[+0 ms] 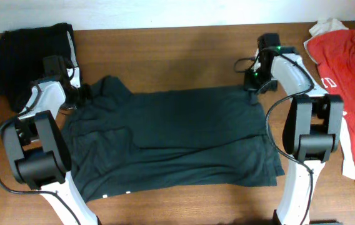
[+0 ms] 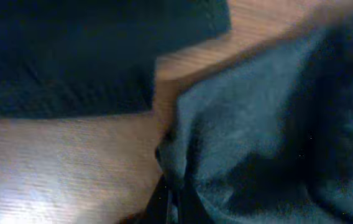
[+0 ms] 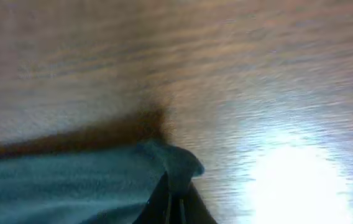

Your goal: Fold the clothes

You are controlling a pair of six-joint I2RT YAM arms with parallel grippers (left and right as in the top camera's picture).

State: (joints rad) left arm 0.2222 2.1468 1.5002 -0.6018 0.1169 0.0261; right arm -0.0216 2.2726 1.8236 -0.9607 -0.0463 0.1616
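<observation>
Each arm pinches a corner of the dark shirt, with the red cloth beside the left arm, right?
No: the overhead view shows the red cloth beside the right arm. The left gripper and right gripper each pinch a corner of the dark shirt.

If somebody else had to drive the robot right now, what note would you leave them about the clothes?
Left claw: shut, pinching the far left edge of the dark T-shirt.
Right claw: shut on the same shirt's far right corner.
Things: the T-shirt lies spread and wrinkled across the middle of the table. The black pile sits at the far left corner. The red garment lies along the right edge.
Done: both far corners are gripped, and the black pile looks folded.
Left: fold the T-shirt over, then probably the red garment, which lies loose.
</observation>
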